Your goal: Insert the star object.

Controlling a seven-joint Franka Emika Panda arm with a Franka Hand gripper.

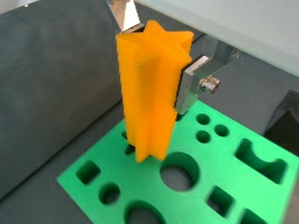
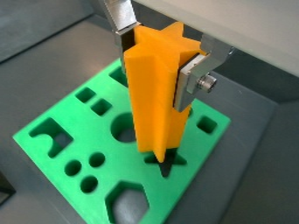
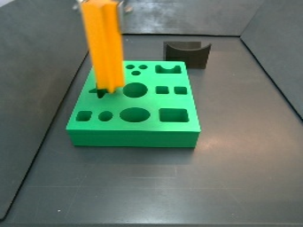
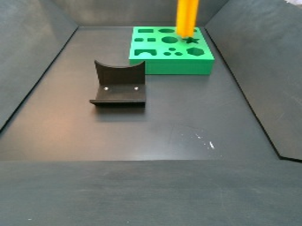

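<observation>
Insertion step: star object (image 2: 158, 96) clamped upright in gripper (image 2: 155, 45), frame centre, tip at star hole (image 2: 167, 163) of green block (image 2: 216, 149). Next: small sideways shift onto hole, then descent reqd, ridges aligned.

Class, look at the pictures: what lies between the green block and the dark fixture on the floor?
Nothing: in a side view, bare dark floor separates the green block from the fixture.

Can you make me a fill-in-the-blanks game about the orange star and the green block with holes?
1. The gripper holds the star object, whose colour is ____.
2. The star object's lower end is at a ____-shaped hole in the green block.
3. The star object stands ____, not lying flat.
4. On the floor away from the green block stands the dark ____.

Missing words: orange; star; upright; fixture
</observation>
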